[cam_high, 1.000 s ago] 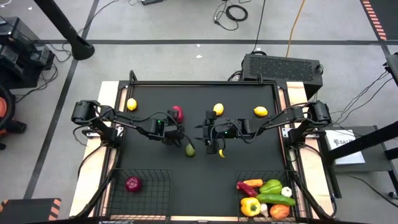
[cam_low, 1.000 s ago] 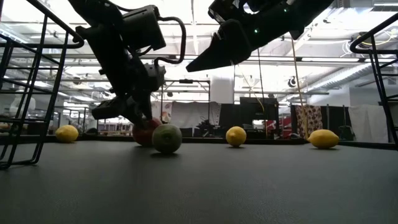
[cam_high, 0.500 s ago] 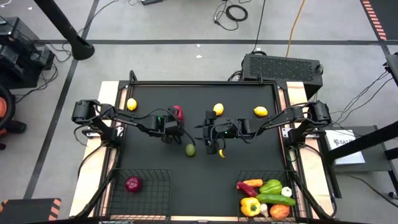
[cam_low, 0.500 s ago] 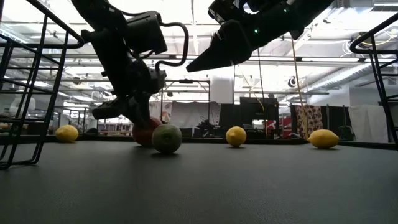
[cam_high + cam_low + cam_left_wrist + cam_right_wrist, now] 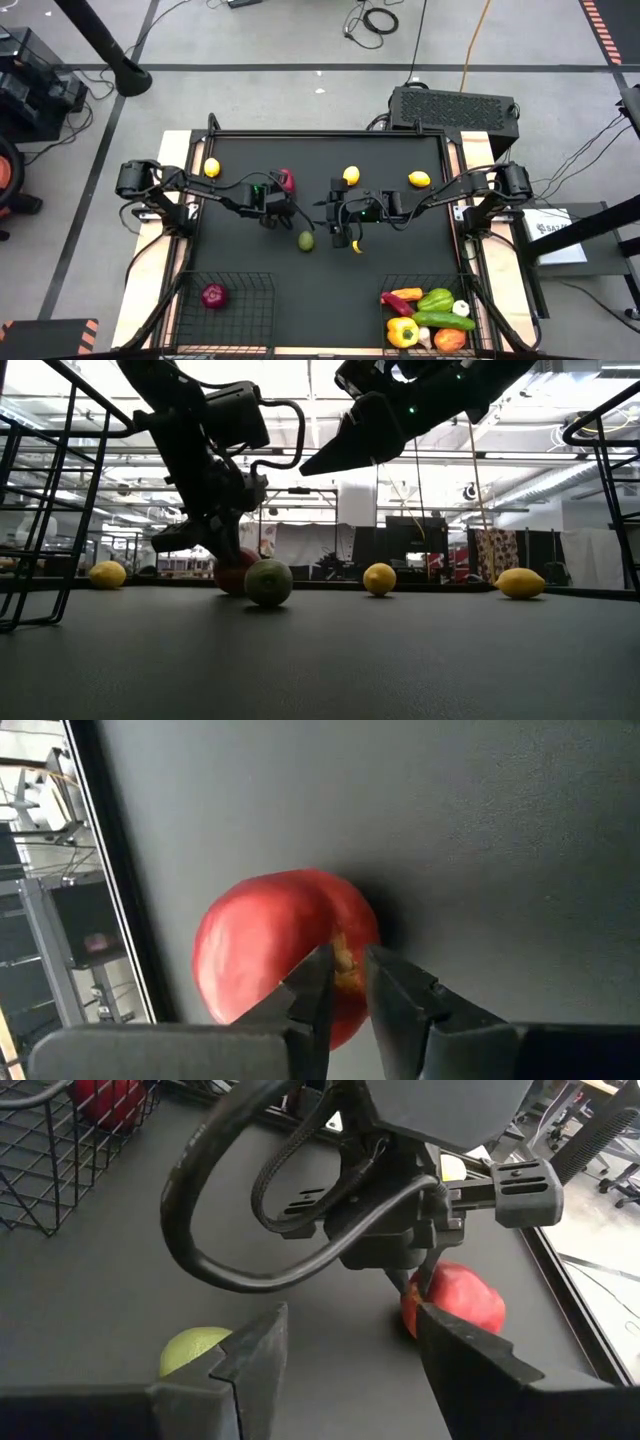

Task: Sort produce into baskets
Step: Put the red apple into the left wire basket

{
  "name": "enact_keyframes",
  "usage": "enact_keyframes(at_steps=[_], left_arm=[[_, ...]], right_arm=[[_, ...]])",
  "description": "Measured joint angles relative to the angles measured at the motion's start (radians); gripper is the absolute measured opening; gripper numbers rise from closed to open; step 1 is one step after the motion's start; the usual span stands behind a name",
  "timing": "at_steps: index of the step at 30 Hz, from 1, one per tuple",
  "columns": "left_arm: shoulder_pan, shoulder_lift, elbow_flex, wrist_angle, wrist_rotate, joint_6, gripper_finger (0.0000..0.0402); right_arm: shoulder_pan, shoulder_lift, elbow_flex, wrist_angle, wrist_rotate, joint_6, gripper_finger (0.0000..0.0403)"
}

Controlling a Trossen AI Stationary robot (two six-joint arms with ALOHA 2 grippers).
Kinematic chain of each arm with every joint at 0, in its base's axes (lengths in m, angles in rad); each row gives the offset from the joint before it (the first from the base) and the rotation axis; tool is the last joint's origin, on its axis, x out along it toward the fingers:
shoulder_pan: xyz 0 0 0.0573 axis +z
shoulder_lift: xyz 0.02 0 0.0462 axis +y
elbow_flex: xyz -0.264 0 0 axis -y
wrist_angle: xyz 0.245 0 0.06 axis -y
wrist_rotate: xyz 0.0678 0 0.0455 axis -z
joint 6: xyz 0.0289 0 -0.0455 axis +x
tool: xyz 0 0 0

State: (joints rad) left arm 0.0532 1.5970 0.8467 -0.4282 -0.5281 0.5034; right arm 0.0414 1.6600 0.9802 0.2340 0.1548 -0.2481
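Note:
A red apple [image 5: 287, 180] [image 5: 260, 950] rests on the black mat, left of centre and toward the far side. My left gripper [image 5: 281, 193] [image 5: 346, 970] comes down on it at a slant, its fingers nearly together at the apple's stem. A green lime [image 5: 305, 240] [image 5: 268, 582] lies on the mat just nearer than the apple. My right gripper [image 5: 326, 214] [image 5: 345, 1320] hangs open above the mat's middle, facing the left gripper, with nothing between its fingers. Three lemons [image 5: 211, 168] [image 5: 350, 175] [image 5: 419, 180] lie along the far side. My left gripper pinches the apple's stem [image 5: 343, 960] between its two fingertips [image 5: 318, 972], at the dimple on top of the fruit. The fingers slant down from above and from the table's left. The apple sits on the mat.
Two black wire baskets stand at the near edge: the left basket [image 5: 250, 285] holds a red apple [image 5: 213, 296], and the right basket [image 5: 385, 285] holds peppers, a cucumber and other produce. A black grilled box [image 5: 455, 105] stands beyond the far right corner. Bare mat lies between the baskets.

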Motion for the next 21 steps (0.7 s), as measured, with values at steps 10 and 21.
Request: enact_keyframes(at_steps=[10,21], left_arm=[[0.0,0.0,0.0,0.0,0.0,0.0,0.0031],[-0.021,-0.001,0.006,-0.01,-0.036,-0.001,0.0014]], right_arm=[[0.0,0.0,0.0,0.0,0.0,-0.001,0.0212],[0.0,0.0,0.0,-0.001,0.0,0.0,0.0212]])
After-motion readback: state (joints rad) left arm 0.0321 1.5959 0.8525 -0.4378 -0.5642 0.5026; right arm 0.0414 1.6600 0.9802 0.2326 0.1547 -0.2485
